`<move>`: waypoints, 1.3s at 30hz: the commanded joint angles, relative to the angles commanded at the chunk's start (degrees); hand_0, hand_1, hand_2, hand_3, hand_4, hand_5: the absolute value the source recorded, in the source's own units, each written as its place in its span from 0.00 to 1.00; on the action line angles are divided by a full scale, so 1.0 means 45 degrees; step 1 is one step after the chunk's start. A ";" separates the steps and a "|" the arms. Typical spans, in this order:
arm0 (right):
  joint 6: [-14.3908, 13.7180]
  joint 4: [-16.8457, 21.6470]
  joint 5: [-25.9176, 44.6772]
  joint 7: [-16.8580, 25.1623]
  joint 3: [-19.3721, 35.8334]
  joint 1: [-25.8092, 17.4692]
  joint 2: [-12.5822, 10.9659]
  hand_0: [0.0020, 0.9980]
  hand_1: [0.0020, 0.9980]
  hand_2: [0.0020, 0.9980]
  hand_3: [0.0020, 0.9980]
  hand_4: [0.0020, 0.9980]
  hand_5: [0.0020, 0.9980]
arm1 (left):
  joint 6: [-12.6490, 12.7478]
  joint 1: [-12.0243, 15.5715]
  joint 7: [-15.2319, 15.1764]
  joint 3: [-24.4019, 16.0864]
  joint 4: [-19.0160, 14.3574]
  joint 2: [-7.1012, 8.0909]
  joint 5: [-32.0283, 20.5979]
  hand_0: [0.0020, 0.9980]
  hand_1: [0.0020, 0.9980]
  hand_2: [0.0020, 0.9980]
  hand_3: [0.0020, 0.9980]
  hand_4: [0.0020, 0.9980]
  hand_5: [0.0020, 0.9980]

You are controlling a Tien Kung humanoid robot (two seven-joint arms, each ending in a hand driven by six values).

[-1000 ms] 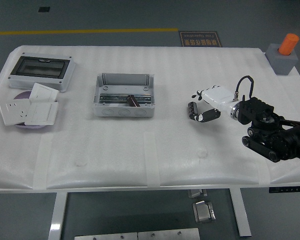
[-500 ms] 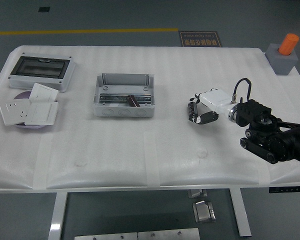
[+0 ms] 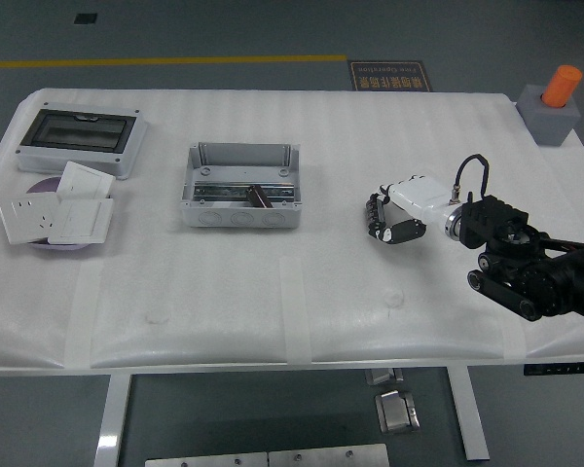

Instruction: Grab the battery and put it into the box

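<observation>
The battery (image 3: 259, 196), a small dark cylinder, lies inside the grey open box (image 3: 240, 211) at mid-table, on its metal rail. My right hand (image 3: 390, 222), with a white back and black fingers, hovers low over the table well to the right of the box. Its fingers are relaxed and bent downward, holding nothing. The black right arm (image 3: 526, 268) comes in from the right edge. My left arm is out of view.
A grey enclosure with a dark window (image 3: 79, 138) sits at the back left. White wall sockets (image 3: 54, 215) lie on a purple disc in front of it. A grey block with an orange cylinder (image 3: 553, 105) stands at the back right corner.
The right hand has hardly moved, its fingers staying about as far apart as before. The battery and box have not moved.
</observation>
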 joint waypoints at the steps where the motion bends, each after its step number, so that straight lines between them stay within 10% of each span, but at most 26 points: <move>1: 0.0003 0.0000 -0.0011 0.0001 0.0004 -0.0005 -0.0001 0.89 0.77 0.74 0.78 0.73 0.56 | 0.0000 0.0003 0.0002 -0.0005 0.0000 -0.0002 0.0005 0.59 0.61 0.48 0.61 0.43 0.53; 36: -0.0335 0.0086 -0.0147 -0.0015 -0.0036 -0.0132 0.0015 0.89 0.76 0.73 0.74 0.67 0.54 | 0.0113 0.0044 -0.0076 0.0037 0.0003 0.0002 0.0137 0.59 0.61 0.48 0.61 0.43 0.52; 39: -0.0440 0.0146 -0.0160 -0.0043 -0.0077 -0.0122 -0.0012 0.88 0.76 0.73 0.71 0.55 0.48 | 0.0124 0.0041 -0.0084 0.0034 0.0008 -0.0003 0.0129 0.59 0.61 0.49 0.61 0.43 0.52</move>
